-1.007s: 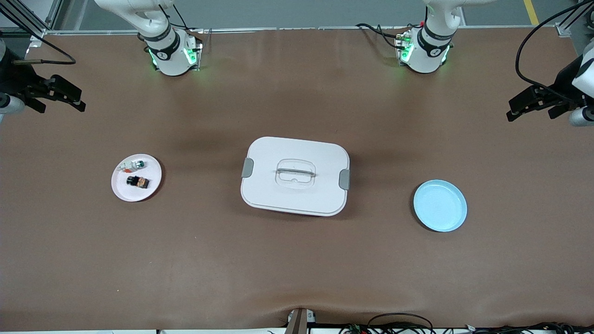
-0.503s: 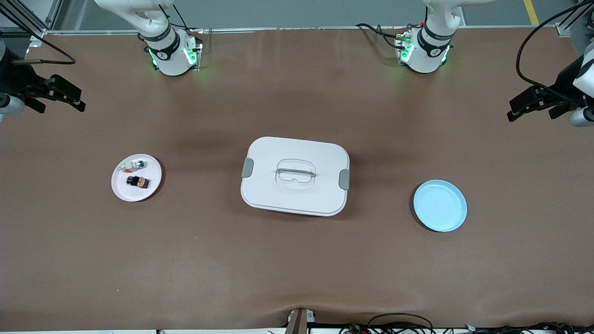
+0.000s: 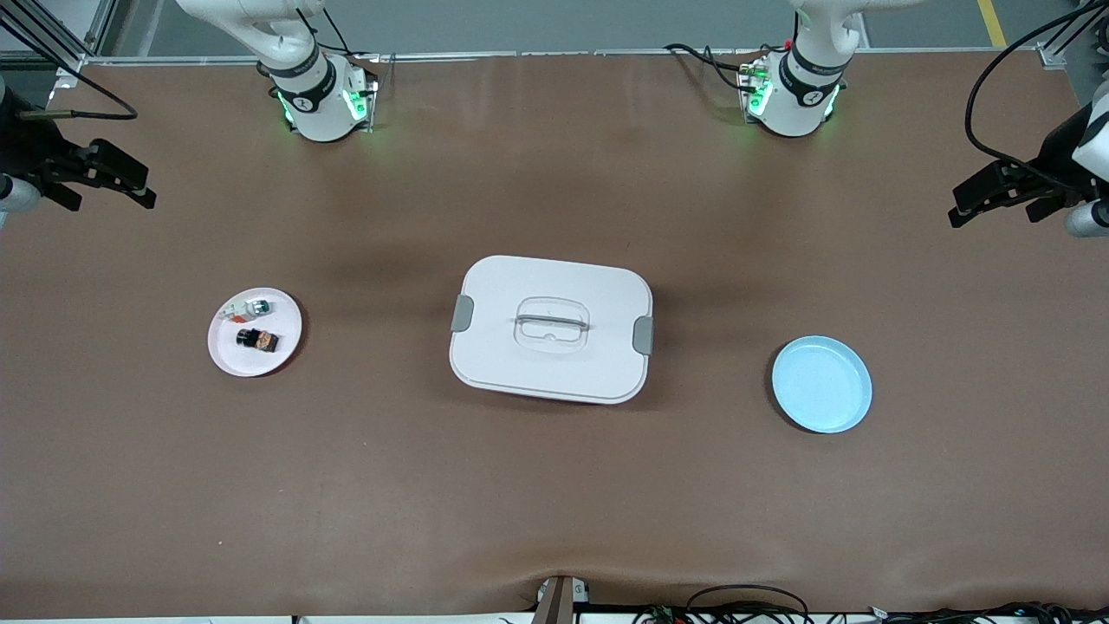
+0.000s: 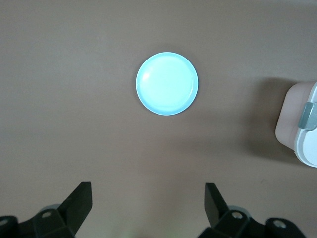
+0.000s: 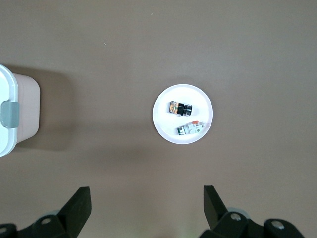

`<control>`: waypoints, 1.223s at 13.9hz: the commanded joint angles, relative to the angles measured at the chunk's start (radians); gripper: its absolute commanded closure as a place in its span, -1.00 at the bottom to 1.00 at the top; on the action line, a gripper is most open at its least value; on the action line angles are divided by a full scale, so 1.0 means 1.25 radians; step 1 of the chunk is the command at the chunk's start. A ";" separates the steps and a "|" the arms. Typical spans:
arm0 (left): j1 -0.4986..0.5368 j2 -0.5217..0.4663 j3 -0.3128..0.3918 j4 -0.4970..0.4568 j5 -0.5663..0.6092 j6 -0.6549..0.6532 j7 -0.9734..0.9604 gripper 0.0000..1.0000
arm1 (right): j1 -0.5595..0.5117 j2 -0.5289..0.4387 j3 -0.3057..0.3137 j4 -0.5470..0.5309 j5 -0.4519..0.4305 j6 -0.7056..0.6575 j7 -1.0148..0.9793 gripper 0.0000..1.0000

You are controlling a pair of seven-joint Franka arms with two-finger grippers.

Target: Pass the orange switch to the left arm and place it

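Waiting high at the frame's upper corners, right hand (image 3: 108, 178) and left hand (image 3: 996, 192), fingers apart, barely shift; tiny black orange-banded switch (image 3: 257, 339) lies untouched

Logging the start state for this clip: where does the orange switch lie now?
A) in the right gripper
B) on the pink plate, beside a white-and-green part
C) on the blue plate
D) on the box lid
B: the orange switch lies on the pink plate next to the white-and-green part; both grippers are up, open and hold nothing.
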 commanded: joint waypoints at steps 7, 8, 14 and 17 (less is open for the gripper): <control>0.005 0.002 -0.001 0.011 -0.005 -0.009 0.025 -1.00 | -0.025 0.053 0.004 0.045 0.008 -0.037 -0.007 -1.00; 0.005 0.002 -0.001 0.009 -0.006 -0.009 0.024 -1.00 | -0.031 0.062 0.004 0.045 0.013 -0.037 -0.007 -1.00; 0.003 0.002 -0.002 0.011 -0.005 -0.009 0.019 -1.00 | -0.029 0.192 0.005 0.047 0.016 -0.036 -0.007 -1.00; 0.003 0.002 -0.001 0.011 -0.005 -0.009 0.020 -1.00 | -0.042 0.248 0.005 0.065 0.010 -0.042 -0.007 -1.00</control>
